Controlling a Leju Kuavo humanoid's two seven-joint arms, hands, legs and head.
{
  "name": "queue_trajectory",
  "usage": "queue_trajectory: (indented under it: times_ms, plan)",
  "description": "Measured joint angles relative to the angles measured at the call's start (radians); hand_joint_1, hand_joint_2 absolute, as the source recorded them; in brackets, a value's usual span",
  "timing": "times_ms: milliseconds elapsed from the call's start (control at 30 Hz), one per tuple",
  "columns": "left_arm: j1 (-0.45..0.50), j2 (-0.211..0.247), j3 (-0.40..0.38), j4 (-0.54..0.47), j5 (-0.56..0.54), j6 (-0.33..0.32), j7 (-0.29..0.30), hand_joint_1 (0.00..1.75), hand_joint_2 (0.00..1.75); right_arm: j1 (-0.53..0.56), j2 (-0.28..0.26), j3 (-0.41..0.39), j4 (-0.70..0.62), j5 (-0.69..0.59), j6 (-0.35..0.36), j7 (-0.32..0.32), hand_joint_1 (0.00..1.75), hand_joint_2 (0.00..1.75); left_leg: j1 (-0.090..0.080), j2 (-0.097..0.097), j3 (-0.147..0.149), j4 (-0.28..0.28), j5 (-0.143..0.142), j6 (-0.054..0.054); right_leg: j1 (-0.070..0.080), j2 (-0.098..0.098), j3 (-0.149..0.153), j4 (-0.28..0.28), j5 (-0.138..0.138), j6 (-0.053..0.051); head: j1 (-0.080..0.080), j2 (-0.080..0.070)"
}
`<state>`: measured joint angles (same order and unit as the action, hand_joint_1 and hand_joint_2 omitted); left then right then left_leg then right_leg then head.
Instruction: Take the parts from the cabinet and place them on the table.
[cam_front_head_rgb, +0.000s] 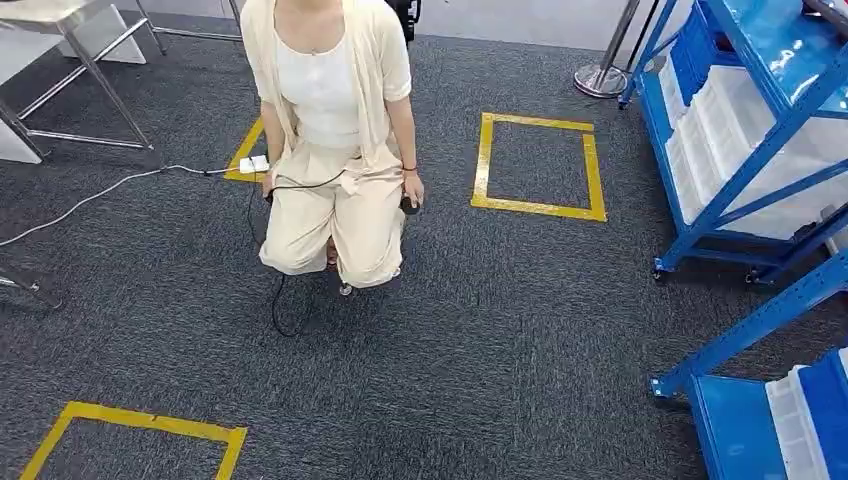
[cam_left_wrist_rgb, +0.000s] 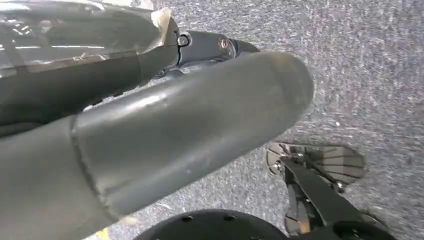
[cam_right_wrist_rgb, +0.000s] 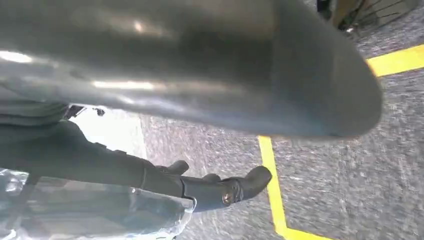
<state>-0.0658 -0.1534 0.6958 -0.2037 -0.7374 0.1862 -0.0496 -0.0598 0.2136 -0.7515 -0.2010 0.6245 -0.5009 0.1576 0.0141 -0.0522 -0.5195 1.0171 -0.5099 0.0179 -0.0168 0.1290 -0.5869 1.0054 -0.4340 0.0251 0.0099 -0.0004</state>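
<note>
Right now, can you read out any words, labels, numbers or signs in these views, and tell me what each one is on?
None can be read.
The blue metal shelving rack and its white plastic bins show no legible label.
The yellow tape squares on the grey carpet are plain outlines without lettering.
The clear plastic bags held in the left hand and right hand show no print.

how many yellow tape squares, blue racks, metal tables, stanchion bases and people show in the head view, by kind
yellow tape squares: 3 (one beside the person, one behind the person, one at the near left)
blue racks: 2 (upper right, lower right)
metal tables: 1
stanchion bases: 1
people: 1
total: 8
</note>
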Motion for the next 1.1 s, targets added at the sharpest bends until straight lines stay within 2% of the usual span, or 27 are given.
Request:
queue_trajectory:
  times_ms: [33, 67, 100, 167, 200, 233, 267, 333, 367, 400, 433, 500, 533, 567, 600, 633, 700, 733, 767, 833, 867, 900, 933, 967, 1033, 1067, 1100]
  plan:
    - [-0.001, -0.002, -0.001, 0.0, -0.004, 0.0, 0.0, 0.0, 0.0, 0.001, 0.0, 0.0, 0.0, 0.002, 0.0, 0.003, 0.0, 0.0, 0.011, 0.015, 0.003, -0.018, 0.014, 0.016, 0.006, -0.005, -0.009, 0.01, -0.001, 0.006, 0.002, 0.0]
    - [-0.001, -0.003, -0.003, 0.0, -0.006, 0.0, 0.0, 0.0, 0.0, 0.0, -0.001, 0.0, 0.0, 0.002, 0.0, 0.003, 0.0, 0.0, 0.006, 0.027, 0.003, -0.022, 0.018, 0.022, 0.005, -0.054, -0.022, 0.036, -0.017, 0.001, 0.002, 0.0]
    - [0.0, -0.003, -0.004, 0.0, -0.006, 0.0, 0.0, 0.0, 0.0, -0.002, -0.001, 0.0, 0.0, 0.002, -0.001, 0.005, 0.0, 0.0, 0.006, 0.041, -0.001, -0.022, 0.021, 0.029, 0.006, -0.09, -0.056, 0.098, -0.055, -0.007, 0.007, 0.0]
    - [0.002, -0.003, -0.007, 0.0, -0.006, -0.001, 0.0, 0.0, 0.0, -0.003, -0.001, 0.0, 0.0, 0.002, -0.002, 0.005, 0.0, 0.0, 0.002, 0.072, -0.007, -0.022, 0.021, 0.029, 0.003, -0.112, -0.13, 0.253, -0.124, -0.012, 0.006, 0.0]
    - [0.003, -0.003, -0.008, 0.0, -0.006, -0.001, 0.0, 0.0, 0.0, -0.003, -0.001, 0.0, 0.0, 0.002, -0.002, 0.005, 0.0, 0.0, 0.002, 0.088, -0.009, -0.021, 0.021, 0.029, 0.002, -0.115, -0.155, 0.312, -0.142, -0.008, 0.008, 0.0]
    - [0.003, -0.003, -0.009, 0.0, -0.006, -0.002, 0.0, 0.0, 0.0, 0.0, -0.002, 0.0, 0.0, 0.001, -0.002, 0.005, 0.0, 0.0, 0.001, 0.104, -0.01, -0.021, 0.021, 0.029, 0.0, -0.117, -0.156, 0.324, -0.141, 0.001, 0.007, 0.0]
    - [0.002, -0.003, -0.01, 0.0, -0.006, -0.002, 0.0, 0.0, 0.0, 0.002, -0.002, 0.0, 0.0, 0.001, -0.001, 0.005, 0.0, 0.0, 0.002, 0.117, -0.009, -0.021, 0.021, 0.028, -0.003, -0.12, -0.13, 0.288, -0.125, 0.011, 0.008, 0.0]
    - [0.002, -0.005, -0.014, 0.0, -0.006, -0.003, 0.0, 0.0, 0.0, 0.002, -0.003, 0.0, 0.0, 0.001, -0.002, 0.005, 0.0, 0.0, 0.004, 0.141, -0.006, -0.02, 0.019, 0.022, -0.007, -0.149, -0.02, 0.104, -0.068, 0.03, 0.008, 0.0]
    - [0.001, -0.005, -0.014, 0.0, -0.006, -0.003, 0.0, 0.0, 0.0, 0.0, -0.003, 0.0, 0.0, 0.002, -0.002, 0.005, 0.0, 0.0, 0.002, 0.15, -0.001, -0.019, 0.016, 0.016, -0.009, -0.2, 0.032, 0.022, -0.051, 0.032, 0.008, 0.0]
    - [0.001, -0.005, -0.014, 0.0, -0.006, -0.003, 0.0, 0.0, 0.0, -0.003, -0.002, 0.0, 0.0, 0.001, -0.002, 0.005, 0.0, 0.0, -0.008, 0.159, 0.0, -0.015, 0.009, 0.006, -0.001, -0.224, 0.035, 0.006, -0.046, 0.023, 0.009, 0.0]
    - [0.001, -0.005, -0.015, 0.0, -0.006, -0.003, 0.0, 0.0, 0.0, -0.005, -0.002, 0.0, 0.0, 0.002, -0.002, 0.005, 0.0, 0.0, -0.007, 0.17, 0.002, -0.016, 0.008, -0.001, 0.001, -0.205, 0.035, 0.006, -0.041, 0.011, 0.003, 0.0]
    - [-0.004, -0.005, -0.016, 0.0, -0.006, -0.003, 0.0, 0.0, 0.0, -0.001, -0.001, 0.0, 0.0, 0.002, -0.002, 0.005, 0.0, 0.0, -0.002, 0.19, 0.01, -0.02, 0.009, -0.01, 0.006, -0.183, 0.02, 0.007, -0.04, 0.0, 0.0, 0.0]
    - [-0.005, -0.005, -0.016, 0.0, -0.008, -0.003, 0.0, 0.0, 0.0, -0.001, -0.001, -0.001, 0.0, 0.002, -0.002, 0.005, 0.0, 0.0, 0.001, 0.198, 0.011, -0.019, 0.005, -0.019, 0.0, -0.171, 0.023, 0.002, -0.037, -0.009, 0.002, 0.0]
    - [-0.006, -0.005, -0.017, 0.0, -0.008, -0.003, 0.0, 0.0, 0.0, 0.0, 0.0, -0.001, 0.0, 0.002, -0.002, 0.005, 0.0, 0.0, 0.009, 0.153, 0.007, -0.002, -0.011, -0.028, -0.012, -0.16, 0.031, 0.0, -0.033, -0.016, 0.0, 0.0]
    - [-0.004, -0.006, -0.017, 0.0, -0.01, -0.003, 0.0, 0.0, 0.0, -0.002, -0.001, -0.001, 0.0, 0.002, -0.004, 0.005, 0.0, 0.0, 0.01, 0.103, -0.011, 0.041, -0.047, -0.028, -0.012, -0.152, 0.029, 0.0, -0.03, -0.024, -0.004, 0.0]
    - [-0.002, -0.006, -0.017, 0.0, -0.011, -0.003, 0.001, 0.0, 0.0, -0.003, 0.0, -0.001, 0.0, 0.003, -0.005, 0.005, 0.0, 0.0, 0.009, 0.075, -0.045, 0.12, -0.094, -0.027, -0.009, -0.14, 0.026, 0.001, -0.026, -0.032, -0.006, 0.0]
    - [0.003, -0.006, -0.018, 0.001, -0.016, -0.003, 0.002, 0.0, 0.0, -0.003, 0.002, -0.001, 0.0, 0.004, -0.005, 0.005, 0.0, 0.0, 0.009, 0.057, -0.114, 0.266, -0.154, -0.028, -0.001, -0.113, 0.023, 0.002, -0.025, -0.035, -0.006, 0.0]
    - [0.005, -0.006, -0.018, 0.001, -0.018, -0.003, 0.003, 0.0, 0.0, -0.001, 0.002, -0.001, 0.0, 0.004, -0.005, 0.005, 0.0, 0.0, 0.009, 0.054, -0.13, 0.295, -0.151, -0.027, 0.002, -0.099, 0.024, 0.002, -0.025, -0.035, -0.006, 0.0]
    - [0.006, -0.006, -0.018, 0.001, -0.019, -0.003, 0.005, 0.0, 0.0, 0.001, 0.001, -0.001, 0.0, 0.005, -0.005, 0.005, 0.0, 0.0, 0.009, 0.054, -0.125, 0.276, -0.126, -0.025, 0.002, -0.085, 0.026, 0.003, -0.025, -0.034, -0.005, 0.0]
    - [0.005, -0.006, -0.018, 0.001, -0.024, -0.003, 0.008, 0.0, 0.0, 0.002, 0.0, -0.001, 0.0, 0.008, -0.005, 0.008, 0.0, 0.0, 0.011, 0.042, -0.065, 0.135, -0.03, -0.022, 0.002, -0.056, 0.03, 0.006, -0.025, -0.034, -0.006, 0.0]
    - [0.005, -0.006, -0.018, 0.001, -0.026, -0.003, 0.008, 0.0, 0.0, 0.002, 0.0, -0.001, 0.0, 0.008, -0.005, 0.009, 0.0, 0.0, 0.015, 0.008, -0.032, 0.059, 0.008, -0.02, 0.002, -0.045, 0.03, 0.007, -0.025, -0.033, -0.007, 0.0]
    - [0.006, -0.006, -0.018, 0.002, -0.027, -0.003, 0.008, 0.0, 0.0, 0.001, 0.001, -0.001, 0.0, 0.008, -0.005, 0.01, 0.0, 0.0, 0.017, -0.049, -0.017, 0.02, 0.006, -0.017, 0.006, -0.036, 0.026, 0.01, -0.025, -0.031, -0.006, 0.0]
    - [0.006, -0.006, -0.018, 0.002, -0.027, -0.003, 0.009, 0.0, 0.0, -0.003, 0.002, -0.002, 0.0, 0.008, -0.005, 0.01, 0.0, 0.0, 0.017, -0.045, -0.015, 0.005, 0.003, -0.017, 0.013, -0.026, 0.02, 0.014, -0.024, -0.025, -0.004, 0.0]
    - [0.005, -0.006, -0.018, 0.002, -0.027, -0.003, 0.009, 0.0, 0.0, -0.003, 0.002, -0.002, 0.0, 0.008, -0.006, 0.01, 0.0, 0.0, 0.011, -0.031, -0.015, 0.006, 0.005, -0.013, 0.006, -0.02, 0.012, 0.012, -0.02, -0.016, -0.005, 0.0]
    - [0.003, -0.006, -0.019, 0.002, -0.027, -0.003, 0.012, 0.0, 0.0, 0.001, 0.002, -0.003, 0.0, 0.01, -0.007, 0.011, 0.0, 0.0, 0.0, -0.01, -0.011, -0.003, 0.011, 0.005, 0.001, 0.006, -0.006, 0.007, -0.013, 0.001, -0.007, 0.0]
    - [0.002, -0.007, -0.02, 0.002, -0.029, -0.003, 0.012, 0.0, 0.0, 0.002, 0.002, -0.005, 0.0, 0.009, -0.007, 0.011, 0.0, 0.0, 0.01, 0.008, -0.009, -0.015, 0.022, 0.017, 0.003, -0.016, -0.004, 0.024, -0.017, 0.001, -0.003, 0.0]
    - [0.002, -0.007, -0.022, 0.002, -0.03, -0.002, 0.012, 0.0, 0.0, 0.002, 0.002, -0.008, 0.0, 0.004, -0.007, 0.011, 0.0, 0.0, 0.005, 0.017, -0.008, -0.02, 0.024, 0.022, 0.006, -0.076, -0.025, 0.055, -0.035, -0.004, -0.003, 0.0]
